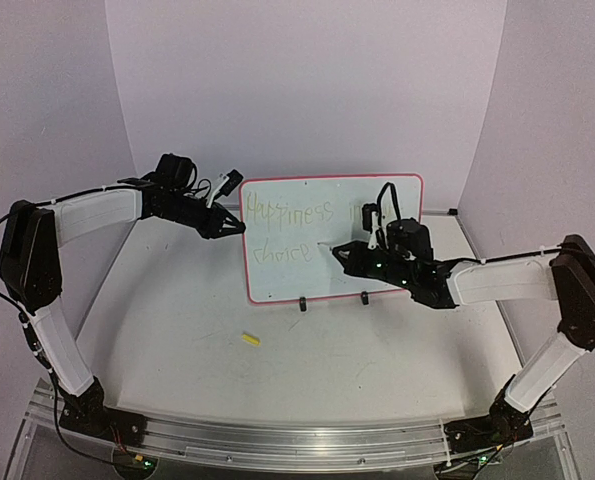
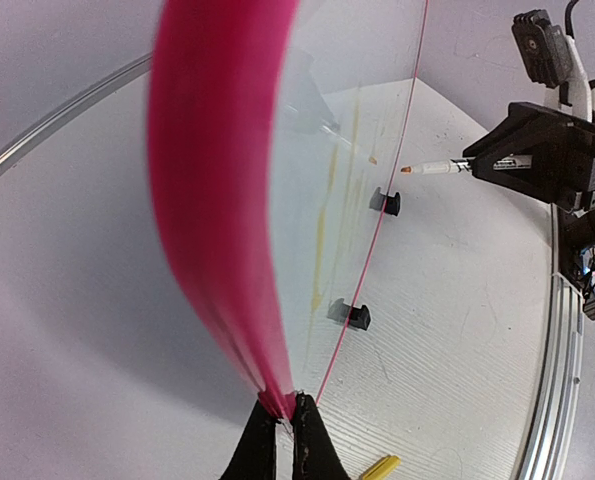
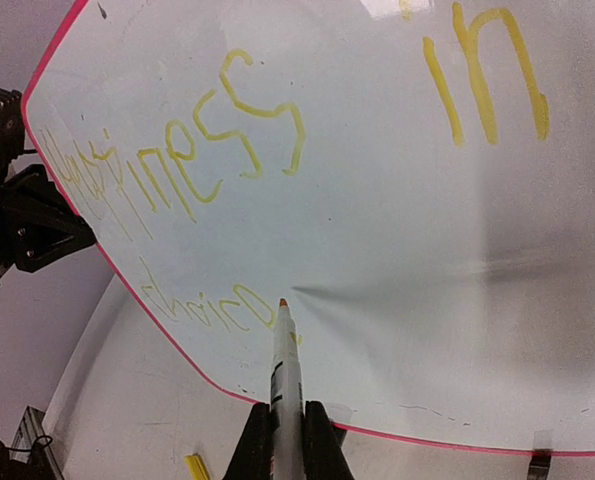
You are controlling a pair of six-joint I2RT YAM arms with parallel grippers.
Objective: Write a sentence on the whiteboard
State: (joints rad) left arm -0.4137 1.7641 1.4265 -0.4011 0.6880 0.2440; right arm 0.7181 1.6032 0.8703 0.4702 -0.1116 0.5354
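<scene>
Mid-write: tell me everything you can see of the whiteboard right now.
The whiteboard is a white, glossy rectangle with rounded corners and thin red-pink border, standing near upright on two black clip feet. Yellow writing reads "Happiness in" above "choice". The left gripper, jaws shut, pinches its left edge; the right gripper holds a marker whose tip is just off the board.

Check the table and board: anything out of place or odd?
Only a small yellow piece, probably a cap, lies loose on the table in front of the whiteboard. The board stands upright on its clip feet, the left claw pinching its edge, the right claw holding the marker at the writing.
</scene>
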